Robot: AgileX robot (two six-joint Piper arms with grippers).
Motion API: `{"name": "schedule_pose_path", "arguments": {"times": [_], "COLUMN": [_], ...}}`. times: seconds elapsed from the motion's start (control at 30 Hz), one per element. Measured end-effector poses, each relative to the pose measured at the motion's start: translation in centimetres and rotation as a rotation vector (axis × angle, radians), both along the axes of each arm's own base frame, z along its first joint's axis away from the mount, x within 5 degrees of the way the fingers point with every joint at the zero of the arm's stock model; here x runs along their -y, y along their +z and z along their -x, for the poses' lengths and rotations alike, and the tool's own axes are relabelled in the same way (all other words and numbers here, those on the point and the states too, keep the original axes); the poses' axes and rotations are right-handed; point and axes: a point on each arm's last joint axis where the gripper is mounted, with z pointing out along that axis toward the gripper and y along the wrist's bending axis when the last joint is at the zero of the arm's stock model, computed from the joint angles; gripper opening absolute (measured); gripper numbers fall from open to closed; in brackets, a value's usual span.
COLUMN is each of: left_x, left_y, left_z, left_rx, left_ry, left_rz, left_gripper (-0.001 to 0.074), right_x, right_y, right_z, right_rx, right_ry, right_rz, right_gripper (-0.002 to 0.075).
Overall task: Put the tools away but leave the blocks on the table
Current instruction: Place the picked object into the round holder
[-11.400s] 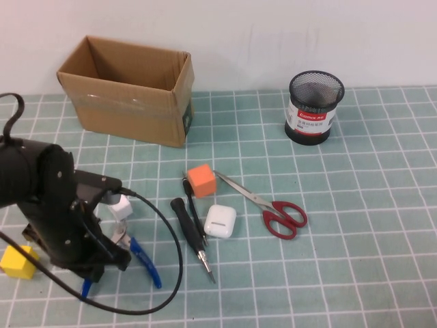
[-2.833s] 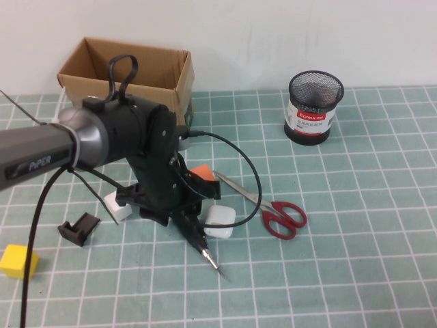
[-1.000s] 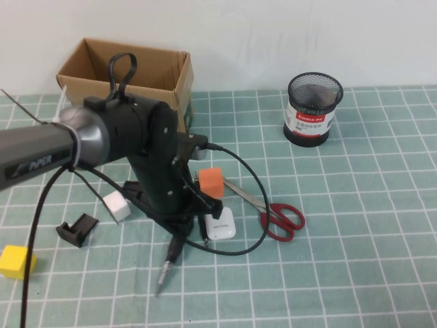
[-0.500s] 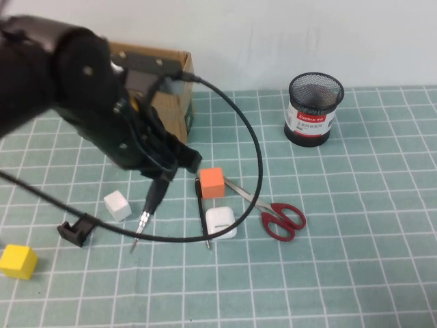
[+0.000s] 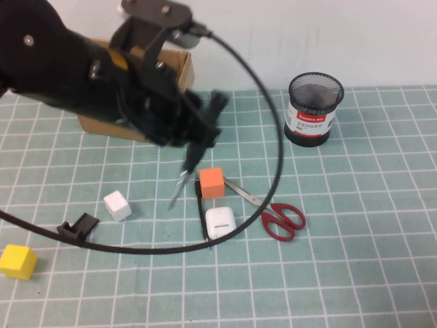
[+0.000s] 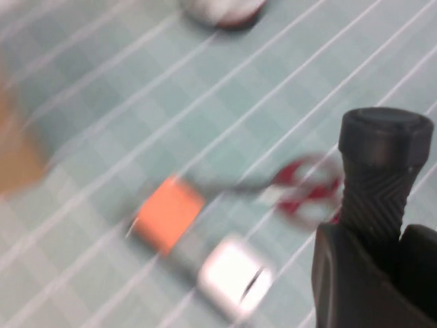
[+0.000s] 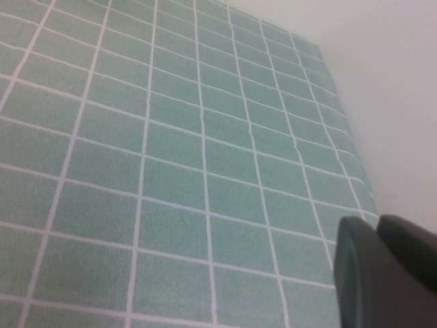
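Note:
My left gripper (image 5: 198, 140) is shut on the thick black-handled screwdriver (image 5: 181, 183) and holds it in the air, tip down, above the mat just in front of the cardboard box. The left wrist view shows its ribbed handle (image 6: 381, 179) clamped between my fingers (image 6: 341, 280). On the table lie the red-handled scissors (image 5: 276, 213), the thin black screwdriver (image 5: 202, 213), the orange cube (image 5: 212, 182), the white cube (image 5: 117, 205) and the yellow cube (image 5: 17, 262). The pliers are out of view. My right gripper (image 7: 372, 229) is shut and empty over bare mat, outside the high view.
An open cardboard box (image 5: 183, 70) stands at the back left, mostly hidden by my left arm. A black mesh pen cup (image 5: 315, 107) stands at the back right. A white earbud case (image 5: 220, 222) lies by the thin screwdriver. A small black bracket (image 5: 77, 227) lies front left.
My left gripper took the thick screwdriver off the mat, lifted it and carried it back and rightward. The pliers seen at first are gone from the table. The orange cube shifted slightly.

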Motion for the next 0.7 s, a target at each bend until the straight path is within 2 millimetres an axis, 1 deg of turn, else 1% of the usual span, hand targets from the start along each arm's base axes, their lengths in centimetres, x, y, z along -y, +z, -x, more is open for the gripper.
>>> {"name": "schedule_pose_path", "arguments": {"times": [0.13,0.2,0.3,0.4,0.6,0.7], "left_x": [0.9,1.3,2.0,2.8,3.7,3.8], "left_y": [0.8,0.8,0.1,-0.8,-2.7,-3.0], "left_z": [-0.4,-0.7,-1.2,-1.3,-1.8,-1.9], "left_rx": [0.109,0.177,0.249,0.282,0.26,0.257], "left_ry": [-0.034,-0.025,0.0,0.006,0.0,0.002], "left_rz": [0.103,0.13,0.156,0.164,0.141,0.138], "left_gripper": [0.0124,0.0124,0.0124,0.0124,0.0124,0.0124], "right_x": [0.0,0.0,0.0,0.0,0.0,0.0], "right_y": [0.0,0.0,0.0,0.0,0.0,0.0], "right_z": [0.0,0.0,0.0,0.0,0.0,0.0], "right_rx": [0.0,0.0,0.0,0.0,0.0,0.0], "right_ry": [0.0,0.0,0.0,0.0,0.0,0.0], "right_rz": [0.0,0.0,0.0,0.0,0.0,0.0], "right_gripper": [-0.0008,-0.0008,-0.0008,-0.0008,-0.0008,-0.0008]}}
